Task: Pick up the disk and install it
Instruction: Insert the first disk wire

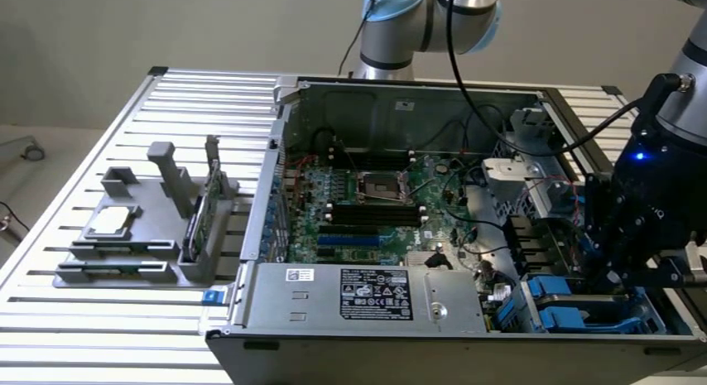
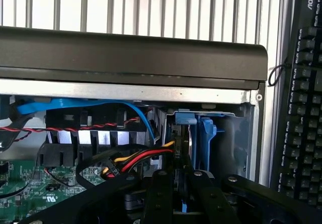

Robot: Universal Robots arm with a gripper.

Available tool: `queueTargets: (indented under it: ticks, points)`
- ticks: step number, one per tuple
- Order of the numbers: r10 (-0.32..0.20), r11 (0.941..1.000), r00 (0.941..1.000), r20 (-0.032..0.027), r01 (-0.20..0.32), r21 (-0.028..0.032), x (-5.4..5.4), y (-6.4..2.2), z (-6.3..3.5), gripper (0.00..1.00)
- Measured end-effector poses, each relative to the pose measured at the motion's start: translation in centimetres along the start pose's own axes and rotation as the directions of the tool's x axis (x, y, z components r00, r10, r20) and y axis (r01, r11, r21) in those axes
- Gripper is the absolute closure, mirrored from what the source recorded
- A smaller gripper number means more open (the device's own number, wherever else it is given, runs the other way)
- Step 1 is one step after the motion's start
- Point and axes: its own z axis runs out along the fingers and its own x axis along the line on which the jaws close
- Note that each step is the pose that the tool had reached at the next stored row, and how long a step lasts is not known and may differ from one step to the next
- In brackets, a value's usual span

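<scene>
One black claw point(image 1: 630, 265) hangs low inside the open computer case point(image 1: 398, 112), over the drive bay; it is nearly closed. Just beneath it the disk point(image 2: 201, 138) stands on edge in its blue carrier rails, apparently being seated.

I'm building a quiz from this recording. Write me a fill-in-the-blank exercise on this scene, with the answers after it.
1. The gripper hangs over the open computer case, at the exterior view's ____ side.
2. The plastic carriers in the drive bay below the gripper are ____ in colour.
3. The motherboard inside the case is ____ in colour.
4. In the wrist view, a black ____ lies beside the case.

Missing words: right; blue; green; keyboard
</scene>
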Motion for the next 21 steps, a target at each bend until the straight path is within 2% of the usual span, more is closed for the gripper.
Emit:
queueTargets:
  ticks: [15,21]
  points:
    - [-0.024,0.9997,0.9997,-0.0016,0.024,-0.0028,-0.01,0.00,0.01,0.82]
    - [-0.025,0.9997,0.9997,-0.0065,0.025,-0.0033,-0.05,-0.01,0.13,0.82]
